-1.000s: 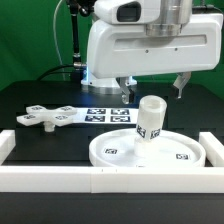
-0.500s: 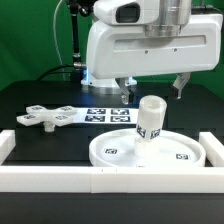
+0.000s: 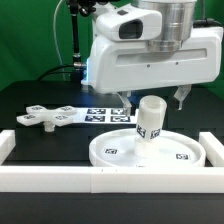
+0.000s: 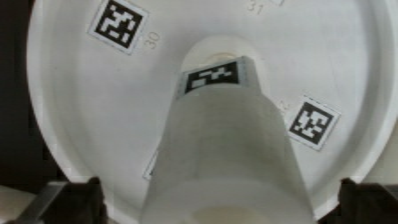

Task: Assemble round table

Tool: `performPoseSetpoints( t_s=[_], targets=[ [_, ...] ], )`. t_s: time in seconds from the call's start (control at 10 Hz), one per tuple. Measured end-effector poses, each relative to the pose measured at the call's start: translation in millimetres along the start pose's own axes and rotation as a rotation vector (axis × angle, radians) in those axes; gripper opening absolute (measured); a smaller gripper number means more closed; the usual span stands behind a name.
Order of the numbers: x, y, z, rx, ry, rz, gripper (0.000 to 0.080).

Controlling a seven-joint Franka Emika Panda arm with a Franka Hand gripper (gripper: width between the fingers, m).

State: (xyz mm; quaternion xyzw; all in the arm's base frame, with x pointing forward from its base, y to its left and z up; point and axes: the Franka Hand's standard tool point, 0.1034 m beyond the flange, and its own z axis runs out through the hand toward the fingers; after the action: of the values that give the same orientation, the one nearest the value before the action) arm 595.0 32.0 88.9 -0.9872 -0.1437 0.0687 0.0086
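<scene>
I see the big round disc point(image 3: 115, 152) lying flat in the lower middle of the exterior view, just behind the white rail point(image 3: 60, 178). The short post point(image 3: 150, 122) leans to the right in the middle of it. I think the post still has to be twisted in tight. My gripper point(image 3: 153, 98) hangs right over the post. Its fingers point(image 3: 125, 99) are wide apart and hold nothing. The cross-shaped piece point(image 3: 48, 117) lies alone at the exterior view's left, near the marker board point(image 3: 105, 113). It has yet to go on the post.
</scene>
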Motion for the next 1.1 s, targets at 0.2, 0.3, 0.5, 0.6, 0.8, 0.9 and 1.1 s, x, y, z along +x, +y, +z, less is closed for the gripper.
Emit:
performPoseSetpoints(
  t_s=[0.2,0.3,0.5,0.6,0.8,0.9,1.1],
  targets=[
    [-0.2,1.9,-0.1,0.0,0.001,-0.016,0.056],
    [-0.5,2.7,-0.1,0.0,0.001,-0.026,0.0425],
    [0.0,2.4,-0.6,0.0,0.003,-0.027,0.0414],
    [0.1,2.3,-0.7,0.0,0.003,-0.027,0.0414],
    [-0.6,6.3,-3.6,-0.004,0.024,-0.023,0.0414],
    [-5.4,8.9,-4.5,0.005,0.05,0.003,0.0414],
    [-16.5,11.1,-3.5,0.016,0.104,0.046,0.0414]
  ],
)
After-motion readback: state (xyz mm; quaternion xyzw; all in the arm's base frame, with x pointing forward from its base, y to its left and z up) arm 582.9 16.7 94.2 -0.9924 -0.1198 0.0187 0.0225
